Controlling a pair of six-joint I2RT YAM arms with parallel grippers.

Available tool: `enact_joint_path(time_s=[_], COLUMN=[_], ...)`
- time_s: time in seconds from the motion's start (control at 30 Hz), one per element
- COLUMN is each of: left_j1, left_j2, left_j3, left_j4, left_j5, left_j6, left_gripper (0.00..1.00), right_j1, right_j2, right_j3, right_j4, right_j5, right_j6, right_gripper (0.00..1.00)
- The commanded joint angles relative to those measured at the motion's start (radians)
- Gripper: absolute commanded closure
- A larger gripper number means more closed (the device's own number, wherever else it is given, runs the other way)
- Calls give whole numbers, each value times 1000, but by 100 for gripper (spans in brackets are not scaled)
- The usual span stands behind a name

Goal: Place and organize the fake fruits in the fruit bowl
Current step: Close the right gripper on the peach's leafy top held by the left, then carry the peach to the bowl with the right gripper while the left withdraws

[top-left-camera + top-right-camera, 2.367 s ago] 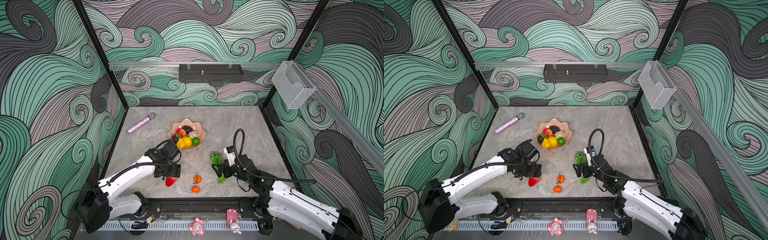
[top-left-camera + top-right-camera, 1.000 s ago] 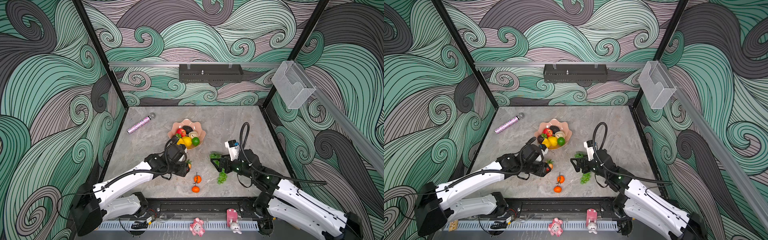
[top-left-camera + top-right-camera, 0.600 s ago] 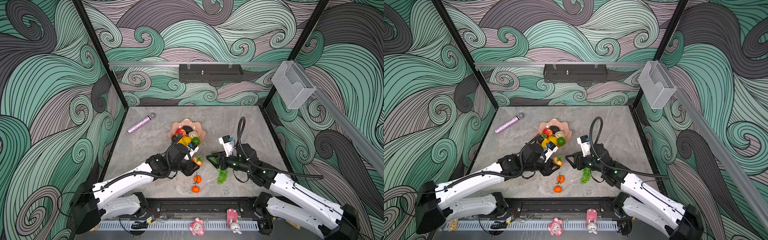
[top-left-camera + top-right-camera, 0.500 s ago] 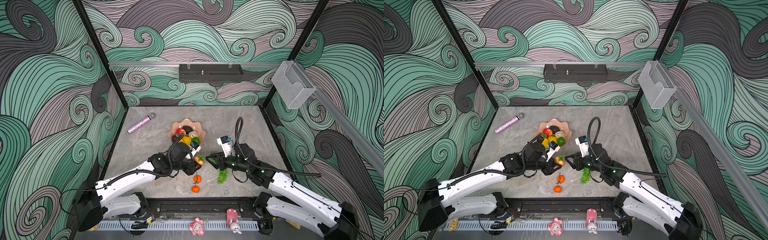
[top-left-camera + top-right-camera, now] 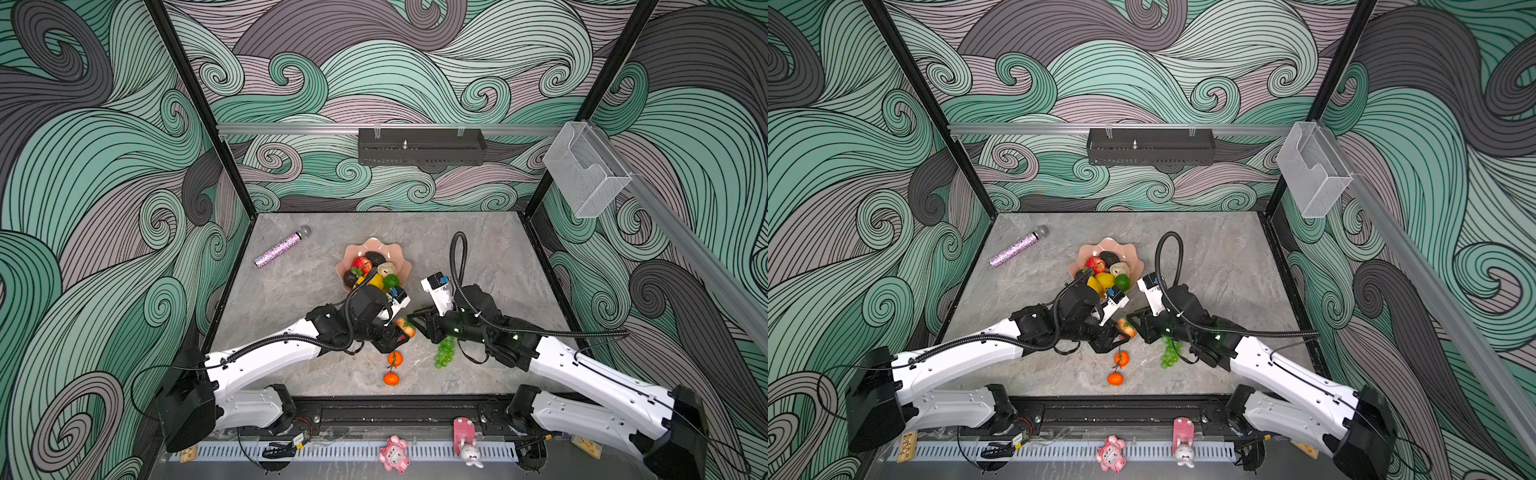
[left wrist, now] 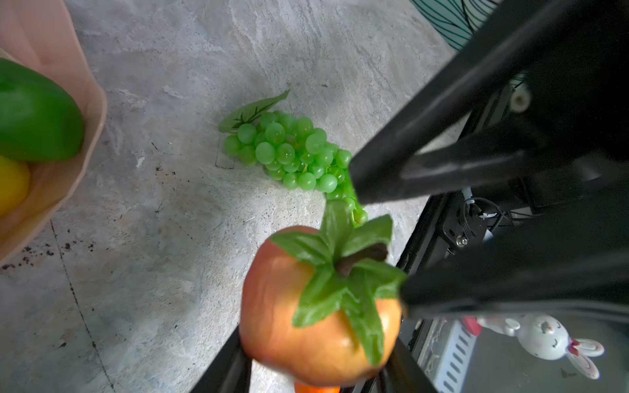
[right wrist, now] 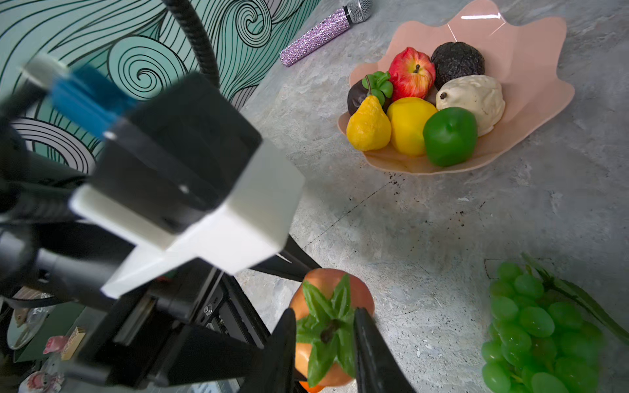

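1. The left gripper (image 5: pixel 400 333) is clamped on an orange-red plastic fruit (image 6: pixel 289 306) with a green leafy crown, one finger on each side of its body.
2. The right gripper (image 7: pixel 325 326) is closing around that fruit's crown. Its black fingers do not grip it yet, so only the left arm holds the piece.
3. The fruit hangs above the grey marbled tabletop (image 5: pixel 291 299), just on the near side of the shallow salmon-pink bowl (image 5: pixel 388 246) with a scalloped rim, and outside it.
4. The bowl holds a red apple (image 7: pixel 410 78), a dark rough avocado (image 7: pixel 456 61), a cream pear (image 7: pixel 473 95), a yellow pear (image 7: pixel 367 126), a yellow lemon (image 7: pixel 408 126), a glossy green lime (image 7: pixel 449 136) and a dark fruit with green leaves (image 7: pixel 357 97).
5. A bunch of green plastic grapes (image 5: pixel 444 353) lies on the table beneath the right arm.
6. Two small orange tangerines (image 5: pixel 395 358) sit near the front edge, just below the held fruit in both top views.
7. A glittery pink microphone (image 5: pixel 282 251) lies at the far left, well apart from the bowl.
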Motion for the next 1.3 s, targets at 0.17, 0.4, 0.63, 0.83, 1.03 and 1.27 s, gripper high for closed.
enact_joint_path(time_s=[0.17, 0.4, 0.63, 0.83, 1.03, 1.27], left_j1=[-13, -15, -15, -13, 1, 27], left_j2=[14, 12, 5, -92, -366, -612], left_j3=[43, 38, 41, -4, -157, -274], left_j4=[3, 1, -28, -43, 67, 6], left_j5=[23, 20, 9, -108, -279, -531], left_j6=[18, 18, 17, -18, -60, -133], left_gripper=[57, 56, 44, 22, 5, 2], right_j1=[14, 17, 16, -60, -201, -311], right_j2=[19, 27, 36, 27, 110, 323], right_j3=[-2, -2, 9, 31, 145, 293], right_j4=[2, -3, -6, 7, 3, 93], right_j5=[19, 22, 27, 12, 3, 27], right_j6=[-31, -41, -49, -55, -138, -175], right_gripper=[84, 96, 100, 100, 100, 100])
